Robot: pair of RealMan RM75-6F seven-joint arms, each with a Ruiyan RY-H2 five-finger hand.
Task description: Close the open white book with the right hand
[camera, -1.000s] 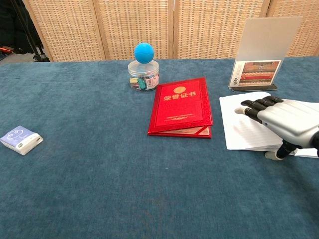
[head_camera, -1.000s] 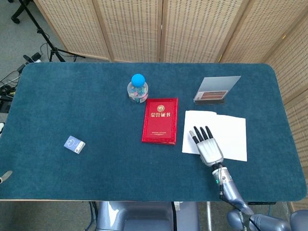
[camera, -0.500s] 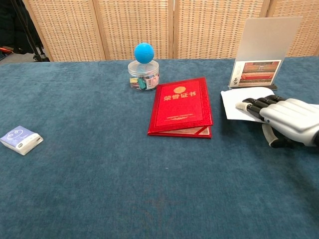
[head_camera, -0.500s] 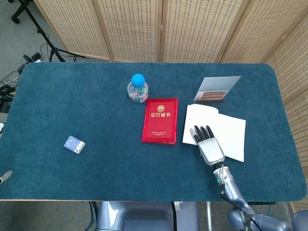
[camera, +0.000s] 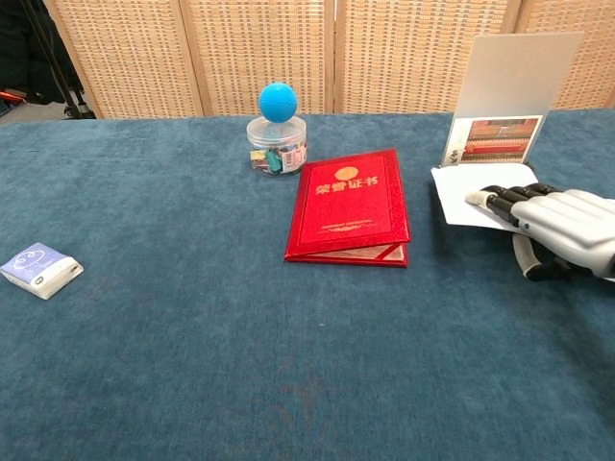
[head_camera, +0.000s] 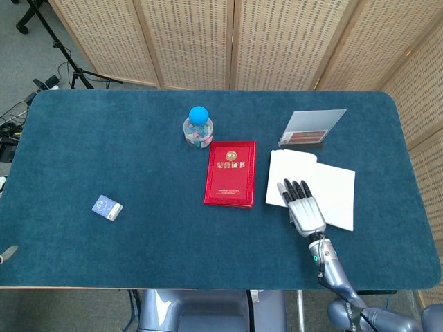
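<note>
The open white book point(head_camera: 334, 193) lies on the right side of the blue table, its left half point(camera: 468, 192) raised off the cloth. My right hand point(head_camera: 305, 208) is at that left half, fingers laid flat on top of the page and the thumb point(camera: 534, 266) under it, so the page is held between them. In the chest view the right hand point(camera: 562, 225) sits at the right edge. The book's right half lies flat beyond the hand. Only a fingertip of my left hand shows, at the left edge of the head view.
A red certificate book point(head_camera: 230, 173) lies closed just left of the white book. Behind it stands a clear jar with a blue ball lid point(head_camera: 199, 128). A sign stand point(head_camera: 309, 129) is right behind the white book. A small blue-white box point(head_camera: 107, 207) lies far left.
The right hand has lifted the white book's left half off the table and carried its left edge a little to the right. Nothing else moved.
</note>
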